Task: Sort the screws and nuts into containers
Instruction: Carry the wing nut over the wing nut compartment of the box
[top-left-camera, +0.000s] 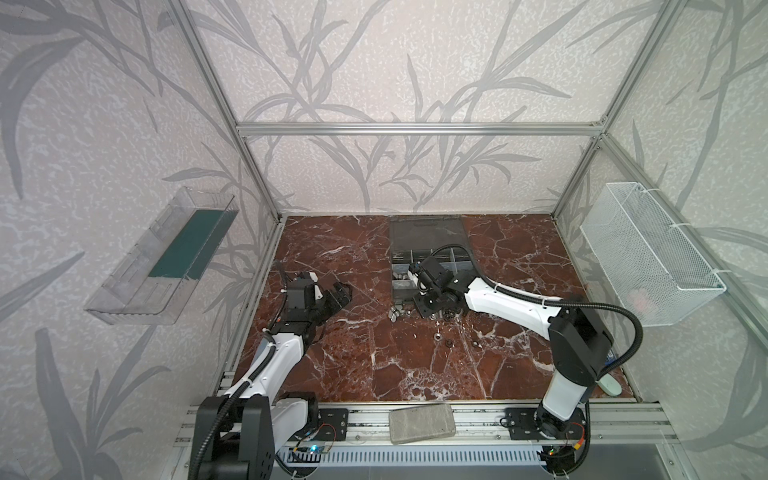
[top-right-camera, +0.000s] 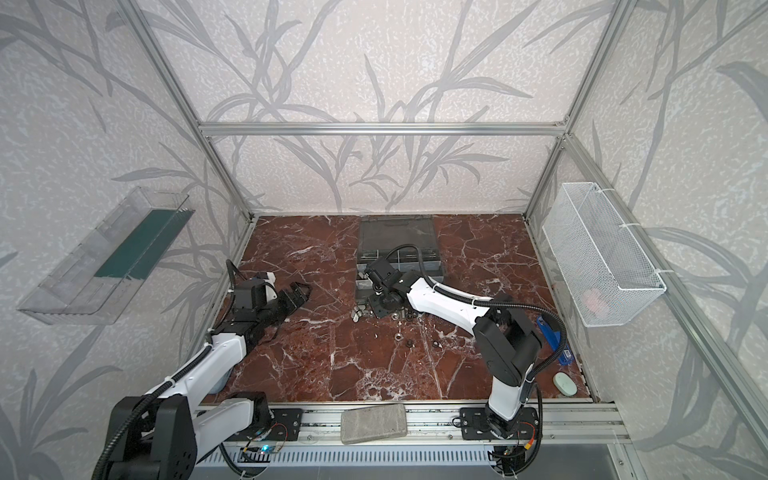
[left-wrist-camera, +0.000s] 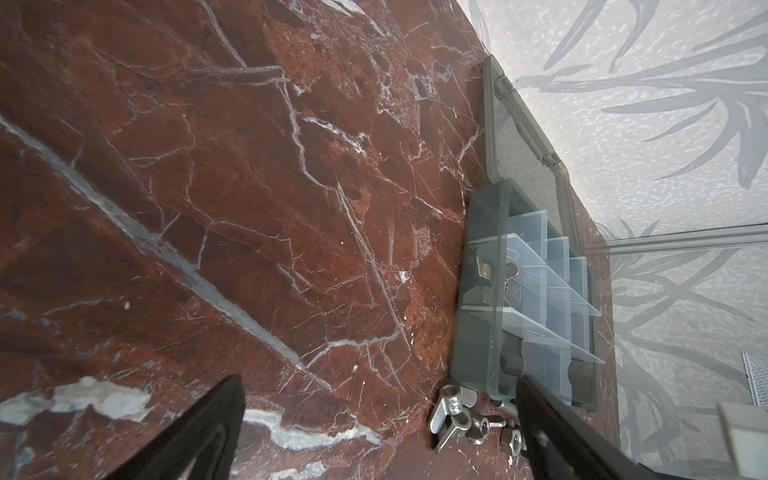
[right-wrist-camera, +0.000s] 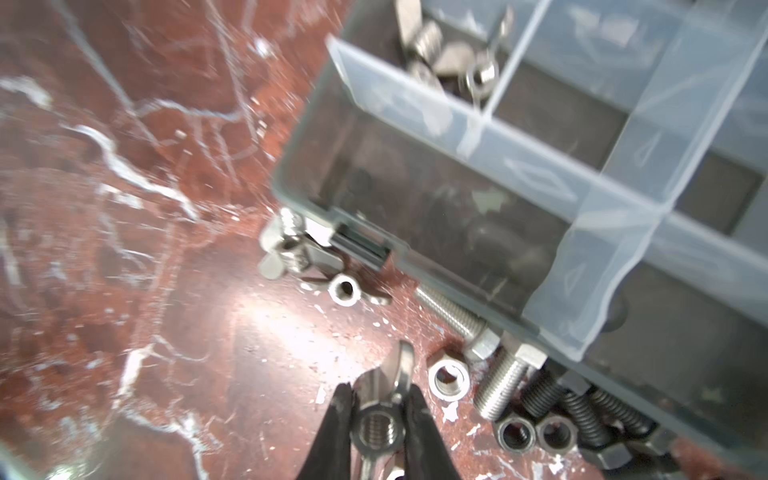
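Pinching silver winged metal nut between black right gripper fingers, beside dark grey plastic organizer case (silver hex-head bolts lying alongside); left gripper gaping wide, well apart.

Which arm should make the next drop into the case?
Right. The right gripper is shut on a wing nut beside the organizer case; the left gripper is open, empty and farther off.

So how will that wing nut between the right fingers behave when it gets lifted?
The wing nut looks like solid shiny metal, so it is probably stiff and heavy for its size. The right fingers pinch its smooth round barrel, so it may slip or swivel. Its flat wings should stop it rolling if dropped.
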